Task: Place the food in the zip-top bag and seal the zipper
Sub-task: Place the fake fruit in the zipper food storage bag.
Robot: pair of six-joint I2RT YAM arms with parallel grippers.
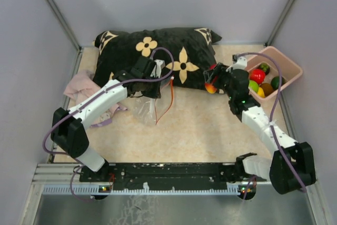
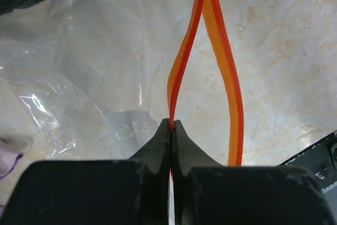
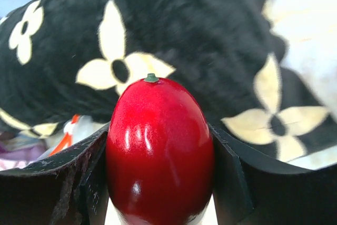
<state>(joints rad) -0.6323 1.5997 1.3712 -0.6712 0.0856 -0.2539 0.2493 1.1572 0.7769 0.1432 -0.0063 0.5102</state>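
**Bag held open, first fruit on the way.** Your left gripper (image 2: 171, 130) has its jaws closed tight on one lip of the zipper (image 2: 181, 61). It holds the mouth edge of the zip-top bag (image 2: 79, 77) up over the bench (image 1: 210, 130), just in front of the flowered pillow (image 1: 158, 51). The two red-orange strips bow apart, so the mouth stands open in a narrow slit whose long axis runs away from the jaws.

Your right gripper (image 1: 212, 85) clamps a red toy fruit (image 3: 158, 146) by its sides. It hangs between the bag and the pink bin (image 1: 292, 69), where the rest of the food (image 1: 258, 76) lies. The fruit's long axis lies across the jaws, with the green stem pointing up.

Expect the fruit to be hard, light and slick; its widest part is the place to hold it. The bag's film looks limp and crinkly, so grip only the stiffer strip.
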